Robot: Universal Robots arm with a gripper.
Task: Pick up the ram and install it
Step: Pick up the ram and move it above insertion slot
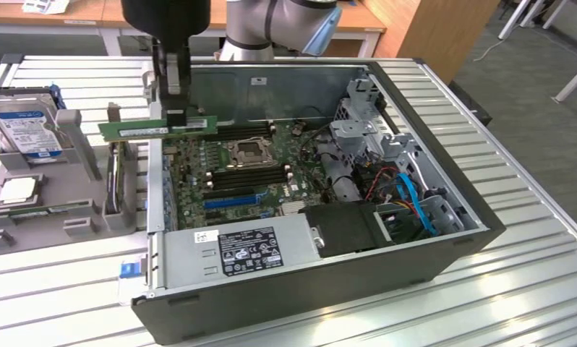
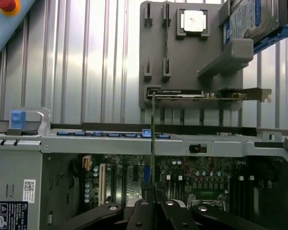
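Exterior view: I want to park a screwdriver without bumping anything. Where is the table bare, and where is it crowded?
Bare slatted table lies on the exterior view's right of the computer case, and on the camera side of the gray parts holder. Crowded: the gap between holder and case, above which the gripper holds the ram.

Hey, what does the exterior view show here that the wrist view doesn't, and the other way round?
Exterior view: the ram from its flat green side, held at the edge of the open computer case, plus the blue cables and the robot arm. Wrist view: a red button on a blue panel, and the ram edge-on as a thin line. Shared: the hand shut on the ram, the hard drive, the grey tray and the motherboard.
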